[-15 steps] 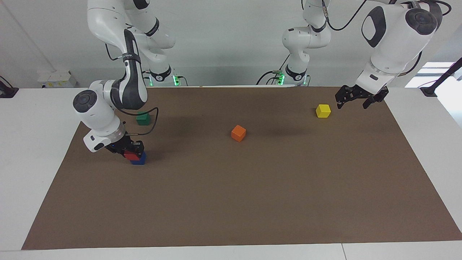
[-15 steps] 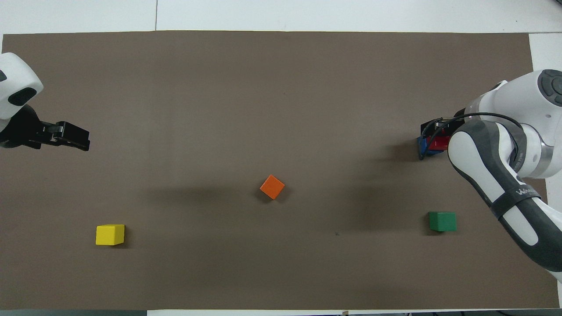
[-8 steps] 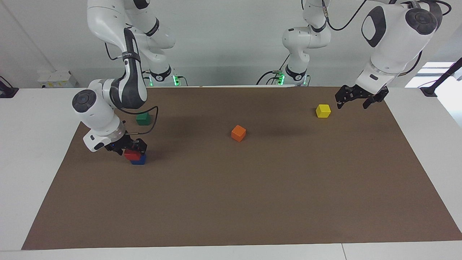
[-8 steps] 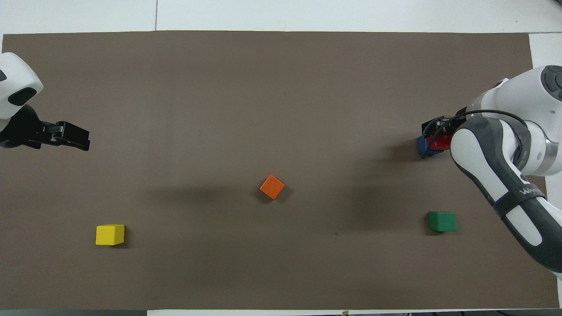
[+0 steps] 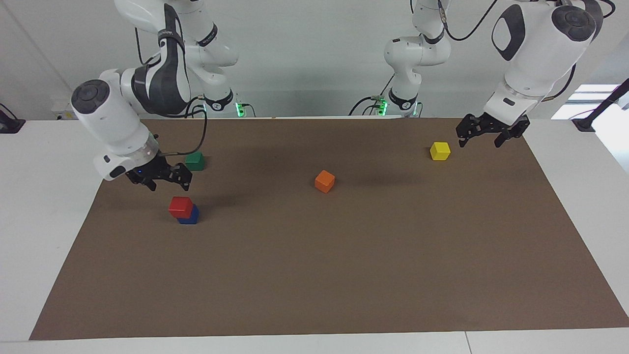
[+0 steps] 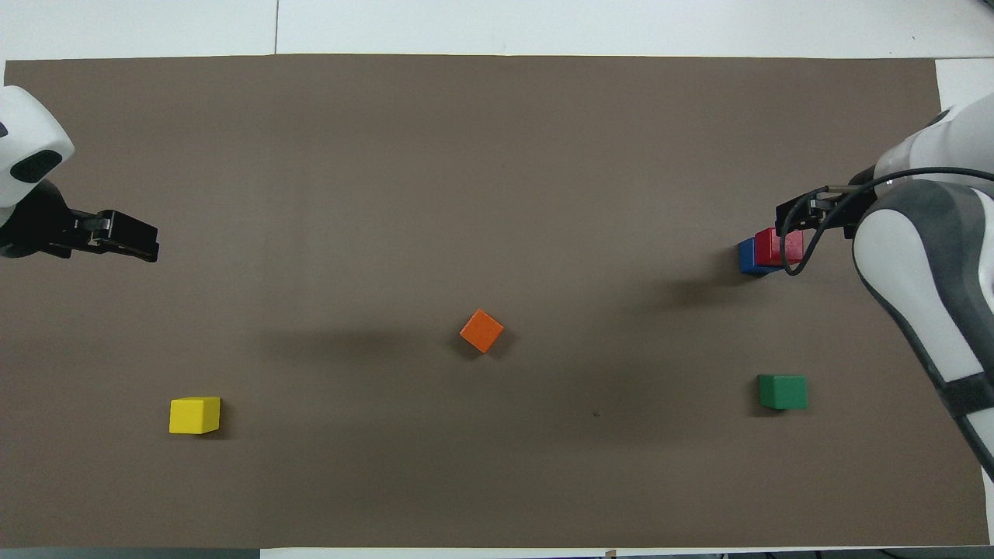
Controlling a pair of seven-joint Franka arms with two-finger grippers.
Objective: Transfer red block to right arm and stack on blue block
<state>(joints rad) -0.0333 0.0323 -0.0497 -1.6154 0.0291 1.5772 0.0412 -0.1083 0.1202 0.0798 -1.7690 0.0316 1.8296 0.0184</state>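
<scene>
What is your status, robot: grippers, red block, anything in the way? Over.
Right gripper open, up above the stack. Left gripper open, waiting beside yellow block. Red block sits on blue block. Nothing in the way.

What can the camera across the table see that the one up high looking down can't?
Only the facing view shows both arms' bases, the wall, and air between the open right gripper and the red block.

Only the overhead view shows the right gripper's cable crossing the red block.

Both show the red block sitting on the blue block, the green block, orange block, yellow block, and the open left gripper waiting near the yellow one.
</scene>
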